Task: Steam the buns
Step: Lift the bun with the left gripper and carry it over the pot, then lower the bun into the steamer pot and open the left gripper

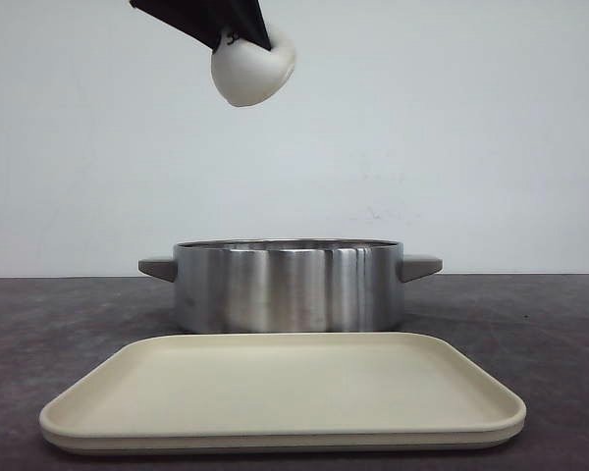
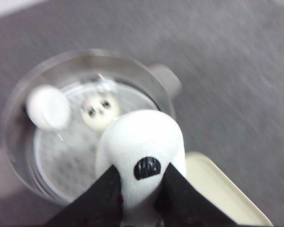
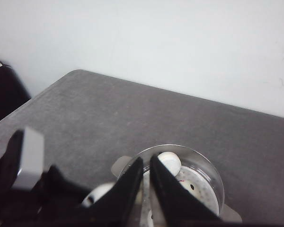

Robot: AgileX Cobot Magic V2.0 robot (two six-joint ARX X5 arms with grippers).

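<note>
Setting: a dark grey table (image 1: 530, 314) in front of a plain white wall (image 1: 452, 128).

Pot: a round steel pot (image 1: 288, 287) with two short grey handles stands on the table, behind the tray in the front view. From the front its wall hides the inside.

Pot contents: the left wrist view looks down into the pot and shows a pale perforated steamer plate (image 2: 71, 161) on its floor. Two buns lie on that plate. One bun with its panda face up (image 2: 100, 111) sits near the middle. A plain white bun (image 2: 48, 107), face not visible, rests against the pot wall. The two are close but whether they touch is unclear because the picture is blurred.

Tray: a cream rectangular tray (image 1: 283, 392) with rounded corners and a low rim lies on the table nearest the camera, just in front of the pot. Nothing lies on it.

Held bun: a third bun (image 1: 252, 66) hangs high in the air above the left part of the pot, well clear of its rim. One black marking shows on it in the left wrist view.

Left gripper (image 2: 138, 191): its black fingers are clamped on either side of the held bun.

Right gripper (image 3: 146, 187): its two dark fingers stand narrow, nearly together, with only a thin gap and nothing between them. It sits above the table with the pot seen beyond its tips.
</note>
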